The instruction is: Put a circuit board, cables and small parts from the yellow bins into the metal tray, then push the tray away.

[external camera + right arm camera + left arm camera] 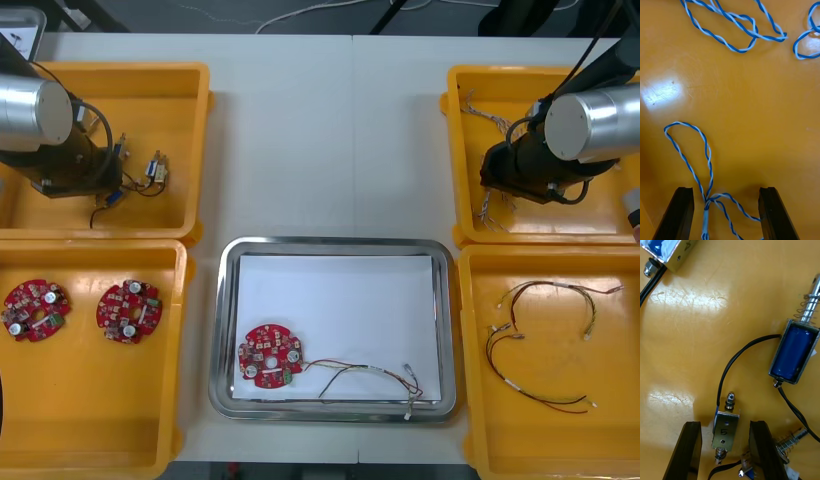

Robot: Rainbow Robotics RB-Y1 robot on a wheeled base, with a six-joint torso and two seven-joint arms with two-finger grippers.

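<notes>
Small metal part [726,430] within downward-pointing, wide-spread left tool [726,423]

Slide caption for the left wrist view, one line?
Left gripper, open, straddles a small metal part marked 5 on the bin floor; other parts lie nearby.

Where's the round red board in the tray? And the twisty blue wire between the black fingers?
Circuit board [270,356]: front view, its lower part.
Blue and white cable [709,197]: right wrist view, foot of its loop.
</notes>
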